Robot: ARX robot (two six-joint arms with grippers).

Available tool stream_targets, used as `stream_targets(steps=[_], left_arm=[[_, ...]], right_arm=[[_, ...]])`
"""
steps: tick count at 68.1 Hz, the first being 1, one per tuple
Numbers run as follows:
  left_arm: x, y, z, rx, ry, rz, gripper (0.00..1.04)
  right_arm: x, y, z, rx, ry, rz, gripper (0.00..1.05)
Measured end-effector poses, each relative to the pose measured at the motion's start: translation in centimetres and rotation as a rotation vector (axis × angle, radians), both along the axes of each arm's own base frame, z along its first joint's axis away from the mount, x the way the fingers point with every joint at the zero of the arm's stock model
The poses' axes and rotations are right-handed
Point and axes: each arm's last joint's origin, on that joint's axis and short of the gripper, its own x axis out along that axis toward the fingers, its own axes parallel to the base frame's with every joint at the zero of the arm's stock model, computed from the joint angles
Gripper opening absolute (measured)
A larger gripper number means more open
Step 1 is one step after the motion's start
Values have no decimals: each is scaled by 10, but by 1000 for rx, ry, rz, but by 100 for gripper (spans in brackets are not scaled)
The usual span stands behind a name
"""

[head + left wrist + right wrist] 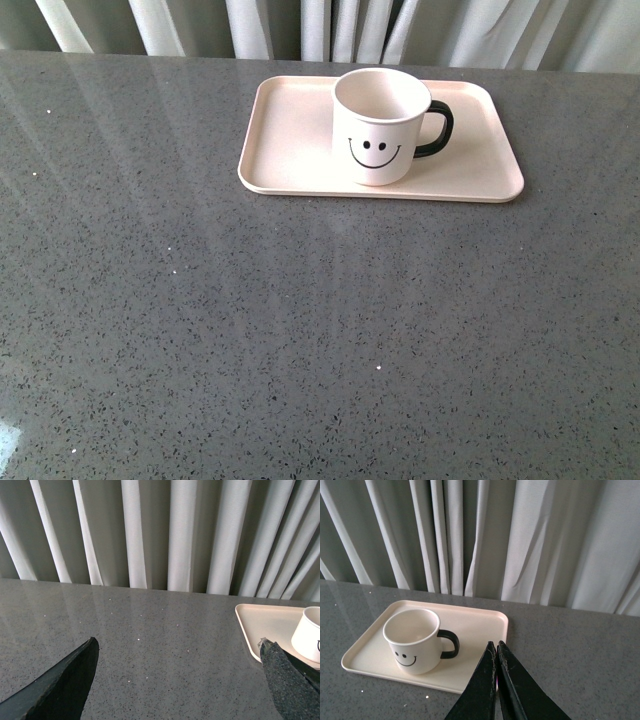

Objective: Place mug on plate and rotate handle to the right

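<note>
The cream-white mug (pixel 380 124) with a black smiley face stands upright on the pale pink plate (pixel 290 150) at the far middle of the table. Its black handle (pixel 436 130) points right. Neither gripper shows in the front view. In the left wrist view my left gripper (pixel 177 647) is open and empty over bare table, with the plate (pixel 260 625) and the mug (pixel 309 633) beyond one fingertip. In the right wrist view my right gripper (pixel 496 645) is shut and empty, near the plate's (pixel 480 625) edge, apart from the mug (pixel 413 640) and its handle (pixel 450 644).
The grey speckled table (pixel 300 330) stretches wide in front of the plate. White pleated curtains (pixel 320 25) hang just behind the table's far edge.
</note>
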Motion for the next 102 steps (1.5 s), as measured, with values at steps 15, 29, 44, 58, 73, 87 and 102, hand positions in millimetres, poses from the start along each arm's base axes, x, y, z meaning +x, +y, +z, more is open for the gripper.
stream_targets(steps=[15, 29, 44, 58, 73, 87, 102], left_arm=[[0, 0, 0, 0, 0, 0, 95], [0, 0, 0, 0, 0, 0, 95], [0, 0, 0, 0, 0, 0, 95], [0, 0, 0, 0, 0, 0, 95], [0, 0, 0, 0, 0, 0, 95], [0, 0, 0, 0, 0, 0, 95], [0, 0, 0, 0, 0, 0, 95]], right_arm=[[-20, 0, -12, 0, 0, 1, 2], [-36, 0, -11, 0, -3, 0, 2], [-46, 0, -6, 0, -19, 0, 2], [-55, 0, -4, 0, -26, 0, 2], [-63, 0, -2, 0, -31, 0, 2], [-69, 0, -2, 0, -32, 0, 2], [-74, 0, -2, 0, -32, 0, 2]])
